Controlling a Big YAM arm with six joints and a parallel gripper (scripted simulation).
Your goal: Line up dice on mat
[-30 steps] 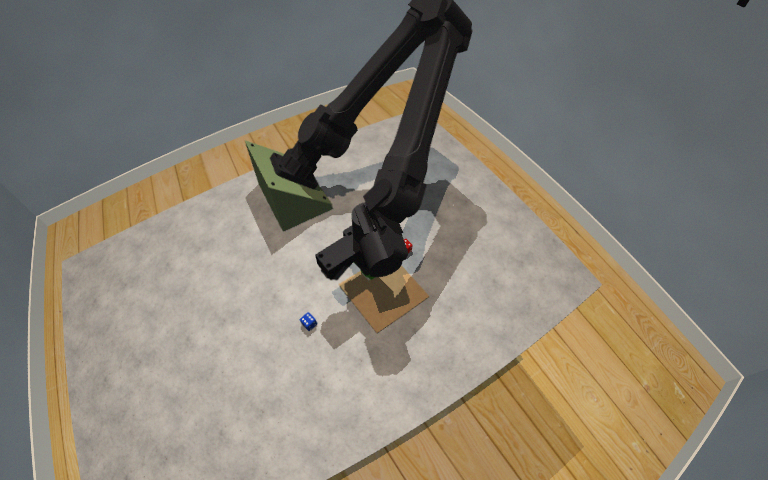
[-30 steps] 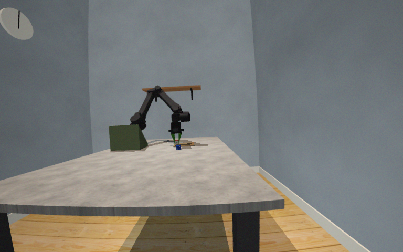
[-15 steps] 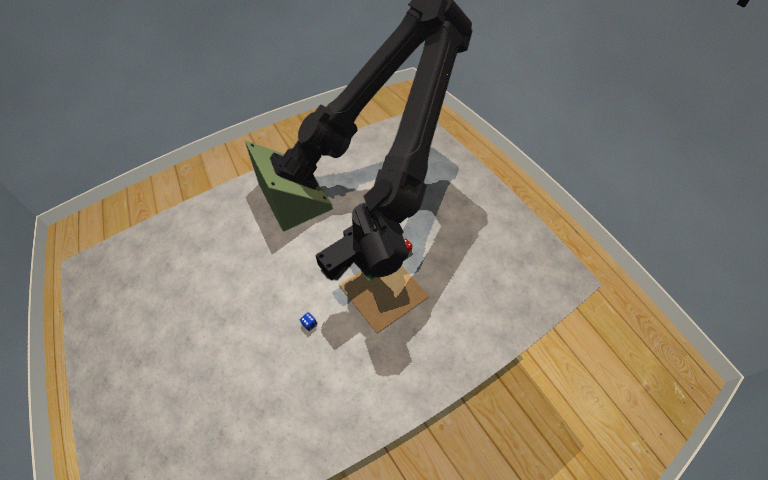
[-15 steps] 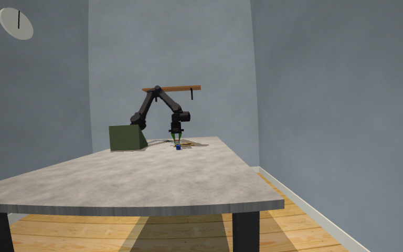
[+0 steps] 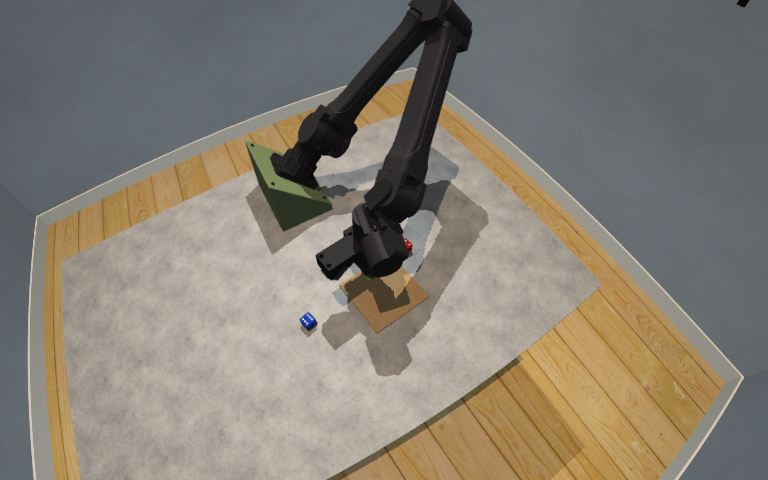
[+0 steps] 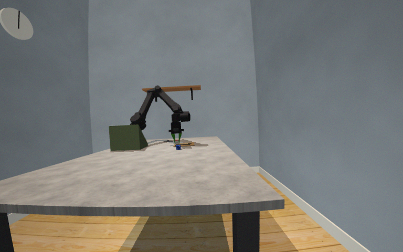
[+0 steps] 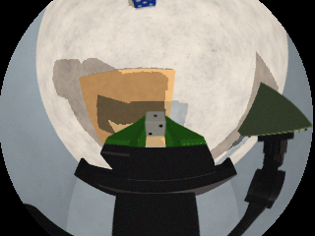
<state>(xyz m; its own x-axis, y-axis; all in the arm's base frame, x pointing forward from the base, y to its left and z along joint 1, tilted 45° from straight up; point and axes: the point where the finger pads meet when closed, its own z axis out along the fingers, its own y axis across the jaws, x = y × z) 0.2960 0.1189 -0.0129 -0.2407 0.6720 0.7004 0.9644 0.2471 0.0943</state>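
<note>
A bare test room, more lab than home: blue-grey walls (image 6: pixel 311 74), a plank floor (image 6: pixel 178 234) with pale skirting, and one grey stone-look worktop (image 6: pixel 148 181) on dark legs. A wall shelf (image 6: pixel 178 88) and a round clock (image 6: pixel 16 23) are the only furnishings.

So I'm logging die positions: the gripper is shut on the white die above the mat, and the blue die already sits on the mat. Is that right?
Not quite. The blue die is not on the mat; it sits on the grey table top, apart from the tan mat, as the top view shows. The rest holds: the gripper is shut on the white die above the mat.
</note>
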